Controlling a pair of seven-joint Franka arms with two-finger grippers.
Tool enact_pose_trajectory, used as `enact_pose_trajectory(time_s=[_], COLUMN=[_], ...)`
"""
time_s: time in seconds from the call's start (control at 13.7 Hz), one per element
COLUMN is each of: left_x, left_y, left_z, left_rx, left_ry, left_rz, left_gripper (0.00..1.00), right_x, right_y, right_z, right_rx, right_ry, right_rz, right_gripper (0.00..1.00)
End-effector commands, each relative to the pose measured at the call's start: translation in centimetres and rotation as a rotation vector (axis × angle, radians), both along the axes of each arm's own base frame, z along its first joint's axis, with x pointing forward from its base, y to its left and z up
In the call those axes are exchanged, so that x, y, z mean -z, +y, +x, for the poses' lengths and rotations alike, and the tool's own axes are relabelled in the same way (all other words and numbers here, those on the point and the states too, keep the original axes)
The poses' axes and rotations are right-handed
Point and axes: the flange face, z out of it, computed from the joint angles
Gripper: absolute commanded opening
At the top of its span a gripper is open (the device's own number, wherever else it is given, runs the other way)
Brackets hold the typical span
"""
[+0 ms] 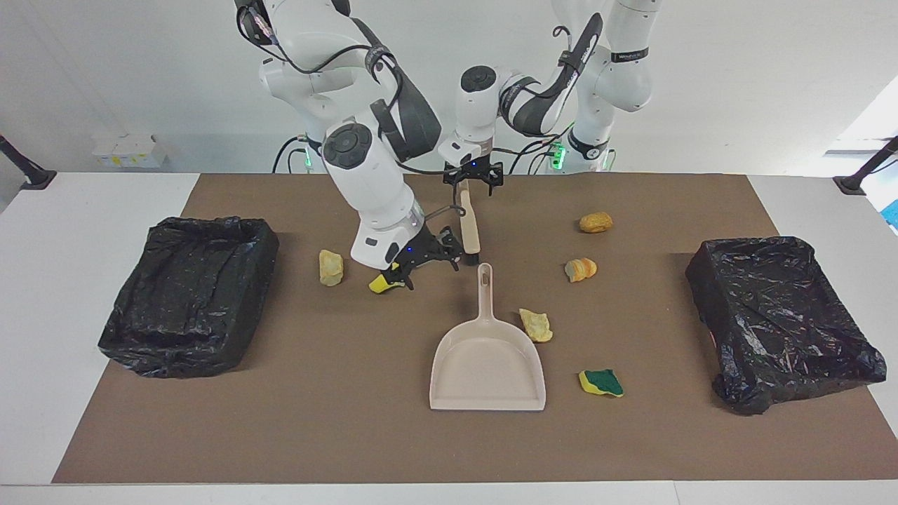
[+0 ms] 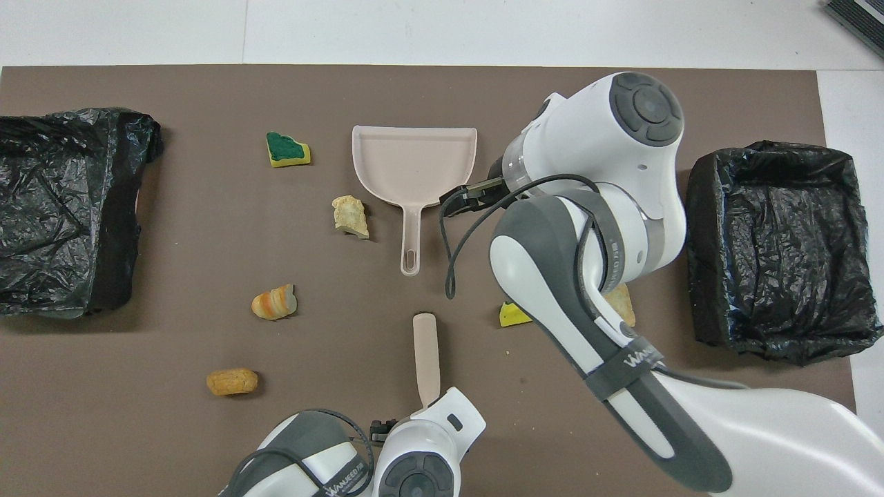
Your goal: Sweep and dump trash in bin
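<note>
Trash lies scattered on the brown mat: a tan lump (image 1: 331, 267), a yellow sponge piece (image 1: 379, 284) partly hidden by my right arm, an orange-brown lump (image 1: 595, 222), a striped orange lump (image 1: 581, 268), a pale lump (image 1: 537, 325) beside the beige dustpan (image 1: 487, 365), and a yellow-and-green sponge (image 1: 601, 382). My right gripper (image 1: 423, 268) is open, well above the table, beside the dustpan's pan. My left gripper (image 1: 473, 184) is open around the handle end of the beige brush (image 1: 469, 224), which lies nearer to the robots than the dustpan.
A black-lined bin (image 1: 189, 294) stands at the right arm's end of the table and another (image 1: 779, 315) at the left arm's end. In the overhead view the right arm (image 2: 587, 228) covers the mat between the dustpan (image 2: 414, 162) and its bin (image 2: 780, 241).
</note>
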Motion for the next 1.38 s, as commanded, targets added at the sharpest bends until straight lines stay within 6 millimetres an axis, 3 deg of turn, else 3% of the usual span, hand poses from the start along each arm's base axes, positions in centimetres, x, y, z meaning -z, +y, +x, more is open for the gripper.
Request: enact_pose_trajectory(time_s=[0.0,0.22,0.29,0.36,0.44,0.51,0.66,0.8,1.02,1.09,1.24,1.31], left_x=[-0.1,-0.2,-0.2,-0.1,-0.1,-0.1,-0.1,-1.2,-3.5,-4.4,-6.1,-6.4], left_y=[0.7,0.6,0.7,0.7,0.7,0.7,1.2,1.5,3.7,5.4,8.3,10.1], left_z=[-0.9,-0.9,-0.9,-1.0,-1.0,-0.9,-0.6,0.0,1.3,2.3,2.9,3.3], left_rx=[-0.002,-0.006,-0.007,-0.005,-0.002,-0.011,-0.002,-0.022,-0.068,-0.108,-0.157,-0.186], left_ry=[-0.005,0.001,0.003,0.006,0.007,0.008,0.027,0.034,0.065,0.078,0.108,0.129], left_rz=[-0.011,-0.016,-0.014,-0.01,-0.009,-0.007,0.019,0.024,0.064,0.082,0.133,0.165], left_gripper=[0.63,0.53,0.45,0.32,0.1,0.0,0.0,0.0,0.0,0.0,0.0,0.0], right_x=[1.4,4.1,5.0,6.0,6.9,7.6,8.5,8.7,9.7,9.8,9.8,9.6], right_y=[2.8,5.2,5.6,6.6,7.2,7.6,9.5,10.0,11.4,11.3,11.3,11.3], right_z=[0.9,1.0,1.1,0.8,0.8,0.7,-0.1,-0.7,-1.7,-1.7,-1.7,-1.6], right_rx=[0.061,0.163,0.212,0.222,0.23,0.251,0.256,0.221,0.171,0.17,0.168,0.162], right_ry=[-0.007,0.008,0.02,0.029,0.039,0.055,0.051,0.03,-0.006,-0.006,-0.006,-0.012], right_rz=[0.03,0.046,0.051,0.051,0.047,0.043,0.005,-0.038,-0.08,-0.085,-0.085,-0.083], right_gripper=[1.0,1.0,1.0,1.0,1.0,1.0,1.0,1.0,0.75,0.67,0.64,0.54])
